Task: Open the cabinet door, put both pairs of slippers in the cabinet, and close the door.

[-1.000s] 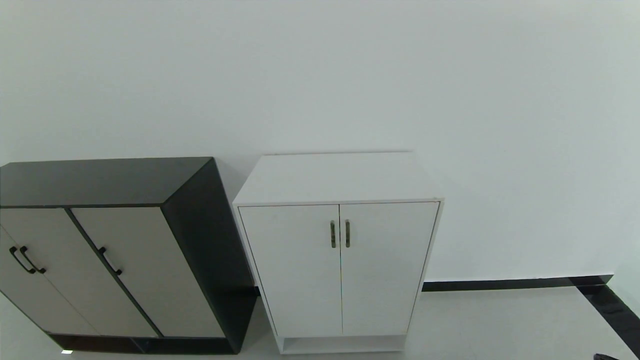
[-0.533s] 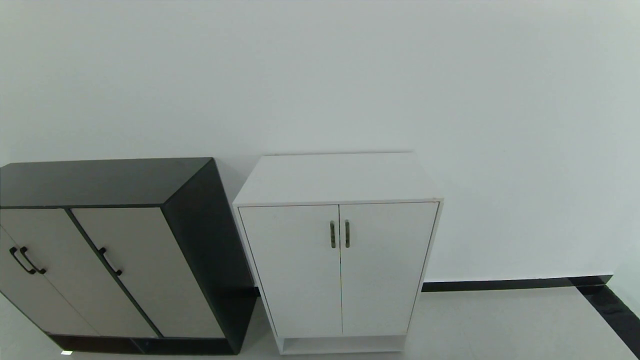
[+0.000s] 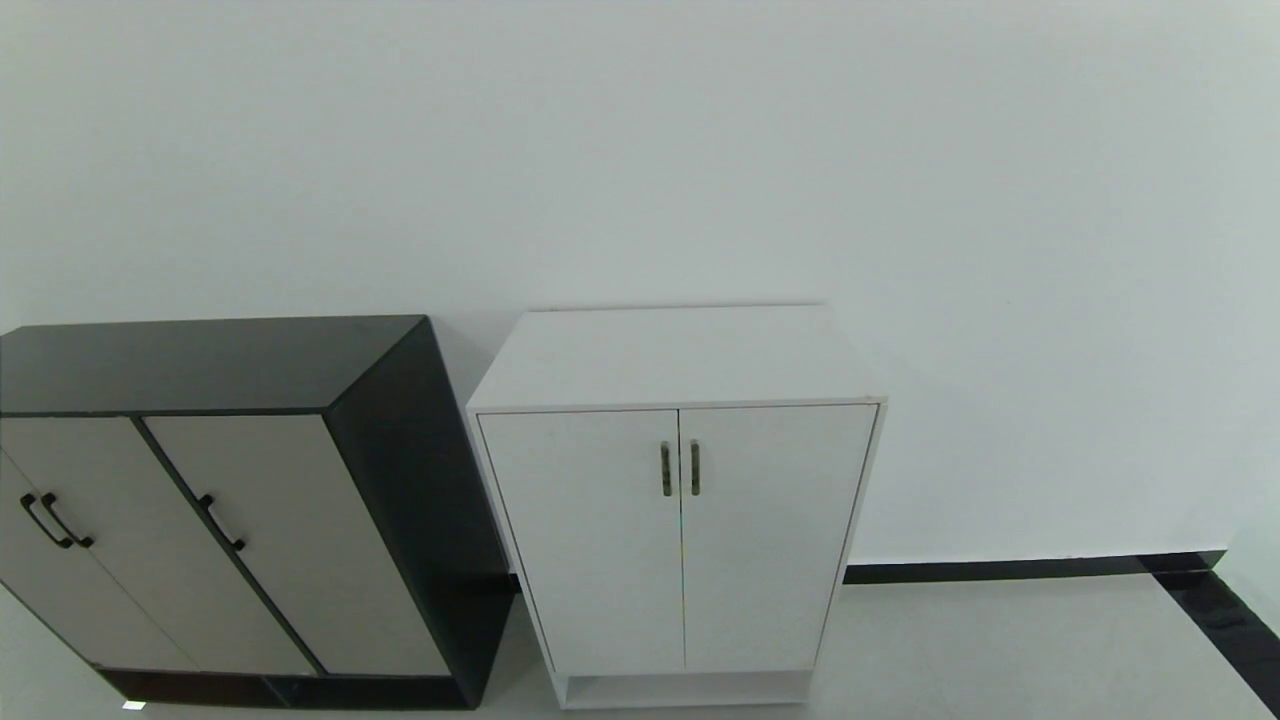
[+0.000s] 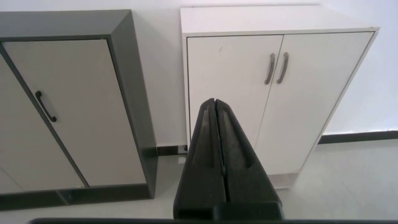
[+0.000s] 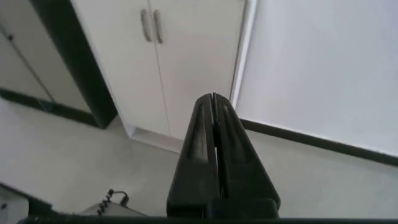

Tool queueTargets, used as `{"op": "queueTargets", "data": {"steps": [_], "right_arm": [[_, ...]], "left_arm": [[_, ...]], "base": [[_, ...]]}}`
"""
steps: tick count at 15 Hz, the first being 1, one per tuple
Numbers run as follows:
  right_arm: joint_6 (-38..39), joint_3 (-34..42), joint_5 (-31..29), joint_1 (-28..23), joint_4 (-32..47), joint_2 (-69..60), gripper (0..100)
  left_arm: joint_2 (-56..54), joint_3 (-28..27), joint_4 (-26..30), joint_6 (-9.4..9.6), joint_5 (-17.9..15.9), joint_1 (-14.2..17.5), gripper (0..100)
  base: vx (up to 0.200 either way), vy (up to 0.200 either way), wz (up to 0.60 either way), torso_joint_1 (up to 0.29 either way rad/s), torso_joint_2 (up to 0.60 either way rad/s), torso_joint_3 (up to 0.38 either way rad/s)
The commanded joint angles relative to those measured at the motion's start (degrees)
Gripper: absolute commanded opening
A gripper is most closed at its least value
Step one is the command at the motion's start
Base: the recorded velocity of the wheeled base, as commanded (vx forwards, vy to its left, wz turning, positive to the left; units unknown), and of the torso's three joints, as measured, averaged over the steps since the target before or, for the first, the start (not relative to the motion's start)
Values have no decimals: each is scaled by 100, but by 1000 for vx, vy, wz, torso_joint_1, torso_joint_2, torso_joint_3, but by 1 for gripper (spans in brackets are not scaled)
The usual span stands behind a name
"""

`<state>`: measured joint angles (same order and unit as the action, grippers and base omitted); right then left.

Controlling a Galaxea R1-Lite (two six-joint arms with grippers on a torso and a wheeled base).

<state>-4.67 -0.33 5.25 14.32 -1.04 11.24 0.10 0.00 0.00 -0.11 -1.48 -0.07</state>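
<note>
Dark cabinet [image 3: 380,470]: at the far left of the head view we see a black carcass with three pale beige doors, all shut, each with a black bar handle. It stands against the wall [image 3: 640,150], just beside the white cabinet, with a narrow gap between them.

White cabinet [image 3: 676,360]: the task's cabinet, near the middle of the head view, with its back to the wall and its top bare.

Left door [image 3: 590,540] and right door [image 3: 770,530]: both are shut and meet at a thin seam down the middle.

Handles [image 3: 666,468]: two short upright metal bars, one on each side of the seam (high on the doors, near the top edge).

Plinth opening [image 3: 685,688]: a low open slot under the doors.

Skirting strip [image 3: 1030,568]: a black band along the wall's foot, running right from the white cabinet across the grey floor [image 3: 1000,650].

Left gripper [image 4: 215,101]: we see its two black fingers pressed flat together, with nothing between them. It points toward the white cabinet's left door and is well apart from it, touching nothing.

Right gripper [image 5: 213,95]: its fingers are likewise closed tight and empty. It hangs over the floor, aimed at the white cabinet's lower right corner where that meets the wall. It is well apart from the doors and handles.
</note>
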Motion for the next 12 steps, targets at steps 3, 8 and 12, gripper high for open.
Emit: {"op": "queueTargets", "data": {"steps": [3, 8, 12], "right_arm": [[10, 33, -33, -9, 86, 335, 0], [212, 33, -279, -870, 95, -157, 0], [221, 33, -279, -1309, 104, -808, 0]], "left_arm": [[8, 0, 0, -15, -2, -1, 0], [8, 0, 0, -15, -2, -1, 0], [8, 0, 0, -15, -2, -1, 0]], "base": [[0, 0, 0, 0, 0, 0], [0, 0, 0, 0, 0, 0], [0, 0, 0, 0, 0, 0]]}}
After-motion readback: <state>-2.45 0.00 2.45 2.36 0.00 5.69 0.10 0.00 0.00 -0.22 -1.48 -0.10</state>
